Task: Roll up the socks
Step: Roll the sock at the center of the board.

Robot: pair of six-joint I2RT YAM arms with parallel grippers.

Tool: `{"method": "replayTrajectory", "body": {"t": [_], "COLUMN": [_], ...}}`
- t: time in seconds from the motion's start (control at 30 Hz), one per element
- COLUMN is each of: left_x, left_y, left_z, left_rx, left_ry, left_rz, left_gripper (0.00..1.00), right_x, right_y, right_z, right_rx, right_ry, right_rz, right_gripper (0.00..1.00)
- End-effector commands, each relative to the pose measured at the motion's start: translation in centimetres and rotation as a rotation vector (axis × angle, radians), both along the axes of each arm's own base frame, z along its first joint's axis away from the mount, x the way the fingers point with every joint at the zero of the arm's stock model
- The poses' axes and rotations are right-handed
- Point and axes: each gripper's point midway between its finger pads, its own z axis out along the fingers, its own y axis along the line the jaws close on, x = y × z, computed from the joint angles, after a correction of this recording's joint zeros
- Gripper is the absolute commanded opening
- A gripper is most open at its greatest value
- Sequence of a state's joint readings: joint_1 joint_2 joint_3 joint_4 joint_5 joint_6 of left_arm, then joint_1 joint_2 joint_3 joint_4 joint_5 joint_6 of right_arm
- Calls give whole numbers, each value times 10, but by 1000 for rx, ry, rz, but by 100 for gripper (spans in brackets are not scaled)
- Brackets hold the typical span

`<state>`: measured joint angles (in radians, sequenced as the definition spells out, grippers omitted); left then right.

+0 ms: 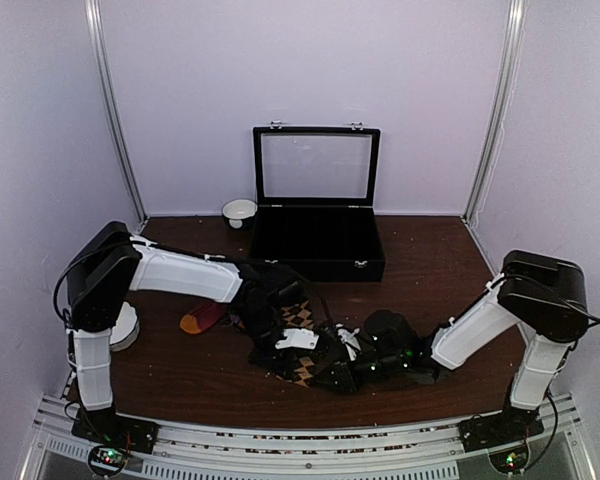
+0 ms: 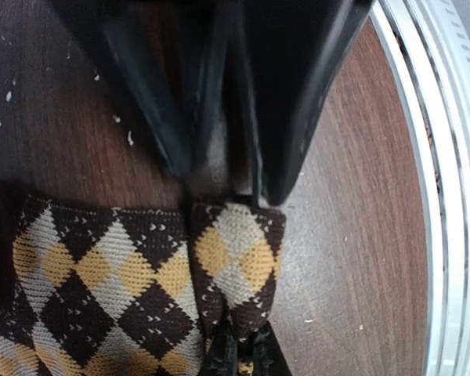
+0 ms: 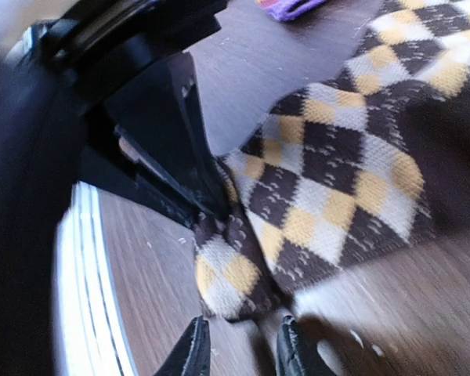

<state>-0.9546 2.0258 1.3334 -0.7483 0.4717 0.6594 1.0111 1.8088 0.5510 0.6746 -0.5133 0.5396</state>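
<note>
The dark brown argyle sock point(image 1: 298, 318) lies flat at the table's near middle, with one end folded over into a small lump point(image 2: 235, 258). My left gripper point(image 2: 238, 357) is shut on that folded end; in the top view it point(image 1: 298, 342) sits over the sock. My right gripper point(image 3: 241, 343) is open, its tips on the table just short of the same lump point(image 3: 235, 274); in the top view it point(image 1: 344, 366) faces the left one. The magenta-red sock with an orange toe point(image 1: 202, 318) lies left of the argyle one, and a purple edge of it point(image 3: 291, 6) shows far off.
An open black case point(image 1: 318, 240) with a clear lid stands at the back centre. A white bowl point(image 1: 239, 211) sits to its left. A white round object point(image 1: 128, 326) is by the left arm. The metal rail point(image 2: 446, 196) of the table's near edge runs close to both grippers.
</note>
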Motion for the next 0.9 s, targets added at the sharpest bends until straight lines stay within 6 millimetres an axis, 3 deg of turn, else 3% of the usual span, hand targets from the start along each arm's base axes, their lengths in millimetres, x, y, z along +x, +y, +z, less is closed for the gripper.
{"method": "replayTrajectory", "body": {"t": [0.0,0.03,0.07,0.1,0.13,0.3,0.47,0.53,0.6,0.63,0.73,0.8,0.87], "left_x": [-18,-19,-19,-18,-17,-13,-18,-20,-18,-17,-14,-14,-16], "left_y": [35,34,33,31,30,28,20,17,17,18,18,17,16], "left_z": [-37,-35,-32,-29,-26,-12,0,2,-2,-4,-8,-7,-7], "left_rx": [206,200,193,185,176,148,139,139,155,166,175,168,163], "left_ry": [163,201,237,266,295,422,559,596,594,584,572,581,596], "left_rz": [43,57,73,88,104,162,197,205,211,212,214,210,201], "left_gripper": [1,1,1,1,0,0,0,0,0,0,0,1,1], "right_x": [0,1,1,3,3,15,51,54,53,51,38,21,0], "right_y": [-41,-44,-49,-52,-56,-79,-141,-169,-183,-183,-157,-133,-104], "right_z": [-28,-25,-22,-17,-14,11,62,69,74,76,74,72,75], "right_rx": [-151,-142,-136,-126,-127,-217,-212,-170,-60,-40,-107,-144,-122], "right_ry": [-27,-44,-63,-92,-123,-349,-494,-496,-497,-514,-597,-678,-754], "right_rz": [-89,-104,-122,-140,-154,-260,-668,-803,-856,-841,-668,-518,-366], "right_gripper": [34,40,61,95,100,100,100,100,100,100,100,100,94]}}
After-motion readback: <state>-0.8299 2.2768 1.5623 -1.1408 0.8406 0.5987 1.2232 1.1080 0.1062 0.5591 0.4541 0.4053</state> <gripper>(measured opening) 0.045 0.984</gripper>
